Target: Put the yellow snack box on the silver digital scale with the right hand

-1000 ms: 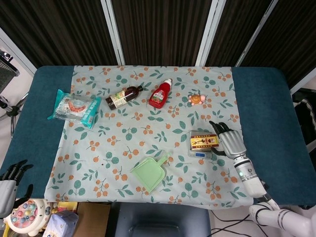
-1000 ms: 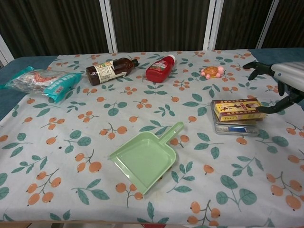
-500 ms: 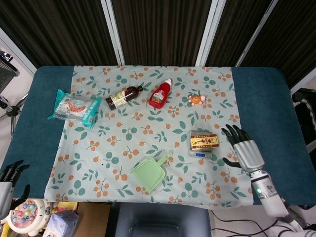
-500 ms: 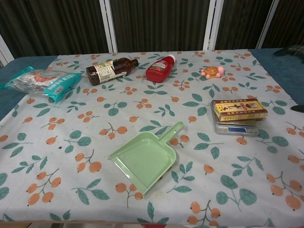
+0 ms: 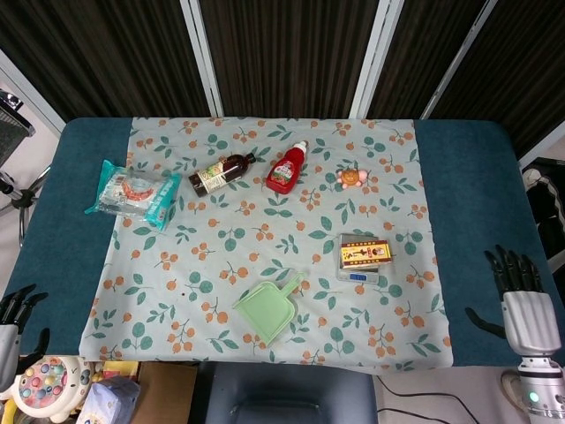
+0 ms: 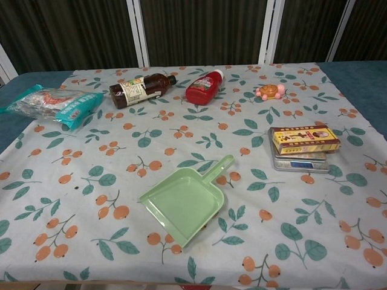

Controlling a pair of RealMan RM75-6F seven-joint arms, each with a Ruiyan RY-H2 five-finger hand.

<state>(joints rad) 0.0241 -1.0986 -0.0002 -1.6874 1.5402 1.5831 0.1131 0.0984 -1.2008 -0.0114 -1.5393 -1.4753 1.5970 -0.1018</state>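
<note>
The yellow snack box lies flat on the silver digital scale, near the bench's right side. Over the last second the right hand has let go and drawn back to the bench edge, empty, fingers spread. The left hand hangs empty, fingers apart. The placement looks complete.

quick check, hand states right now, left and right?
Left hand: open, holding nothing, at the table's near-left corner.
Right hand: open, fingers spread, holding nothing; yellow snack box sits on the silver digital scale.
</note>
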